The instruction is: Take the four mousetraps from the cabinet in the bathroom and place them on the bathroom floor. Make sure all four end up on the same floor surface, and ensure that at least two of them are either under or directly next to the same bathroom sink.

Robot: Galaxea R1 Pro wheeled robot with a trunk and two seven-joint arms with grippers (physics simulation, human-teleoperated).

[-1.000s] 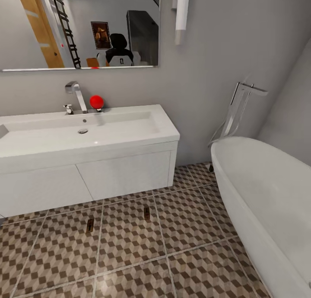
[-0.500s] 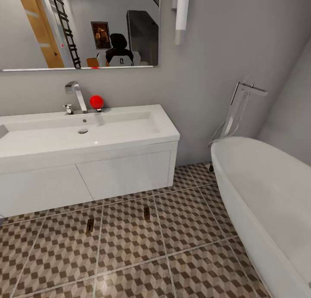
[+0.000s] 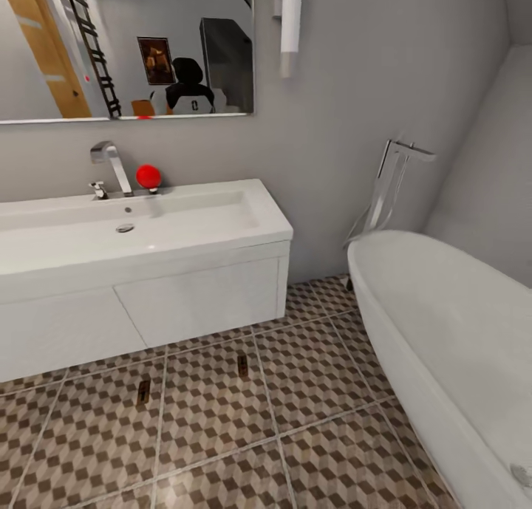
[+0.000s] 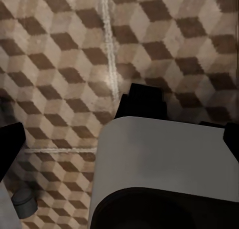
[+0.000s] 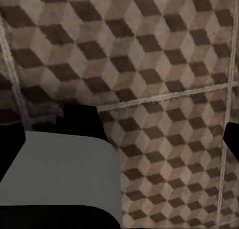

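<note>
A: Mousetraps on view?
B: Two. First mousetrap (image 3: 144, 391) flat on the bathroom floor (image 3: 310, 391), in front of the white vanity (image 3: 199, 302). Second mousetrap (image 3: 242, 366) flat on the next tile over, also just in front of the vanity, apart from the first. Position relative to either gripper: cannot tell.
A: Sink?
B: Bathroom sink (image 3: 133, 224) atop the vanity, chrome faucet (image 3: 109, 165) at the back rim, red ball (image 3: 148, 175) just beside the faucet. Mirror (image 3: 125, 47) above. White bathtub (image 3: 451, 346) well apart, on the far side from the faucet.
A: Left gripper (image 4: 119, 124)?
B: Over patterned tile, dark finger edges at the frame sides; open or closed, cannot tell.
A: Right gripper (image 5: 119, 134)?
B: Likewise over tile and grout lines, nothing seen between the dark fingers; state not determinable.
</note>
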